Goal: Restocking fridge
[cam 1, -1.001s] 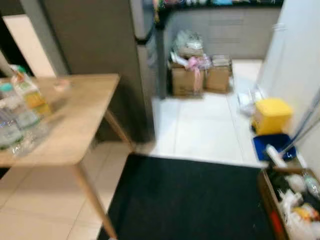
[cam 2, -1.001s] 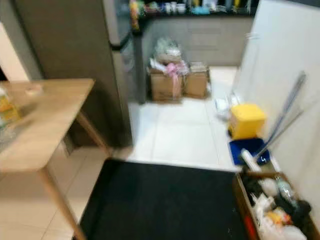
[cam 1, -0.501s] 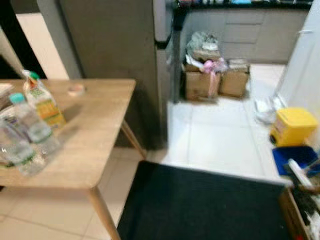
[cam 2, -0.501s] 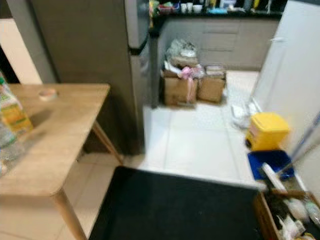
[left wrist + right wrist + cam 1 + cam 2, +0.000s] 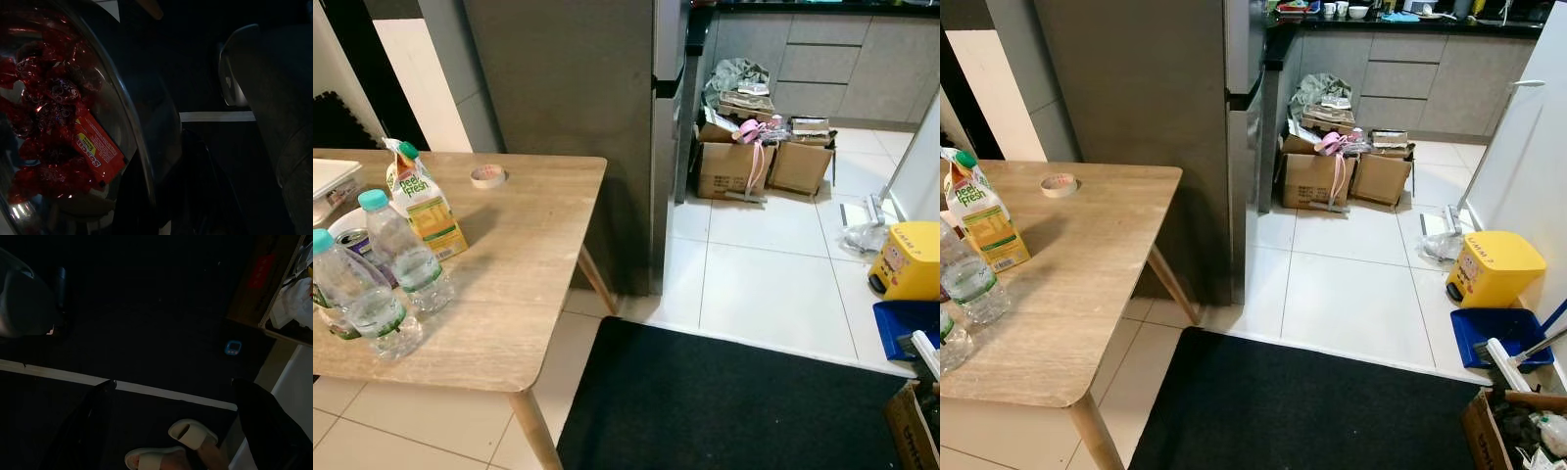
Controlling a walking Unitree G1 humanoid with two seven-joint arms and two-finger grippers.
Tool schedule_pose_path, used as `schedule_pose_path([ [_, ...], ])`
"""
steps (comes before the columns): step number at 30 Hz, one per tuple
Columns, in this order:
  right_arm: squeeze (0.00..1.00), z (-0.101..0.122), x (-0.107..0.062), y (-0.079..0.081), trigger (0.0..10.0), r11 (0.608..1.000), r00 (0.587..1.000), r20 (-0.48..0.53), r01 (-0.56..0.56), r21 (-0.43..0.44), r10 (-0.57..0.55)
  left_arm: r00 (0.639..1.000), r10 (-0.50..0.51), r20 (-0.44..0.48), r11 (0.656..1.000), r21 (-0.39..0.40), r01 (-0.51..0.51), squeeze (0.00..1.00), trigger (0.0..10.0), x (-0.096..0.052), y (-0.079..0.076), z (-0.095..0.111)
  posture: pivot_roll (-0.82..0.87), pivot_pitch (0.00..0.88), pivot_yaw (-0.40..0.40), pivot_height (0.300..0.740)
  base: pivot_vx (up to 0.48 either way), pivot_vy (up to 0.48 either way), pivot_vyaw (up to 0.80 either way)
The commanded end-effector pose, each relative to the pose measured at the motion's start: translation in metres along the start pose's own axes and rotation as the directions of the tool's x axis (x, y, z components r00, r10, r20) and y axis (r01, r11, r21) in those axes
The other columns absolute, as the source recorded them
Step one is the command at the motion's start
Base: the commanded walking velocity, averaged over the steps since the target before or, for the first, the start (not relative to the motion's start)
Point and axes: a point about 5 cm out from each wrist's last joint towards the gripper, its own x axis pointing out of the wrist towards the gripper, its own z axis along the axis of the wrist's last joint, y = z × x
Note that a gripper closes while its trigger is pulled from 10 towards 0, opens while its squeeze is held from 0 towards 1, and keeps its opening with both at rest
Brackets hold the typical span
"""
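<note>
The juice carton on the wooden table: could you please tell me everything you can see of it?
The juice carton is a tall gable-topped pack, white at the top and yellow lower down, with a green screw cap and green lettering on its face. It looks like coated card and appears unopened. It stands upright near the far left part of the wooden table, resting on the tabletop. Two clear water bottles with teal caps stand just in front of it; whether the nearer one touches it cannot be told. A tape roll lies apart, farther back.
</note>
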Motion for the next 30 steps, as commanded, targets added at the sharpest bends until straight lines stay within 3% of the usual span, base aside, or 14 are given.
schedule_pose_path([
  [1, 0.00, -0.003, 0.000, -0.002, 10.0, 1.000, 1.000, -0.006, 0.000, 0.006, 0.000, 1.000, -0.016, -0.003, 1.000, -0.004, 0.016, 0.00, 10.0, 0.001, -0.006, 0.000, -0.12, 0.000, 0.024, 0.740, 0.000, 0.000, 0.00],
  [12, 0.00, 0.000, 0.000, -0.001, 10.0, 1.000, 1.000, -0.002, -0.004, 0.002, 0.004, 1.000, -0.029, 0.003, 1.000, -0.010, 0.029, 0.00, 10.0, 0.001, -0.010, 0.002, -0.12, 0.000, 0.023, 0.740, 0.000, 0.000, 0.00],
  [23, 0.00, 0.010, 0.001, 0.002, 10.0, 1.000, 1.000, 0.023, -0.020, 0.010, 0.020, 0.999, -0.039, 0.000, 0.999, 0.035, 0.039, 0.00, 10.0, 0.001, -0.008, 0.003, -0.12, 0.000, 0.042, 0.740, 0.000, 0.000, -0.73],
  [30, 0.00, 0.010, 0.001, 0.001, 10.0, 1.000, 0.999, 0.036, -0.023, 0.021, 0.022, 1.000, -0.021, 0.007, 1.000, 0.001, 0.021, 0.00, 10.0, 0.001, -0.005, 0.003, -0.11, 0.000, 0.039, 0.740, 0.000, 0.000, -0.30],
])
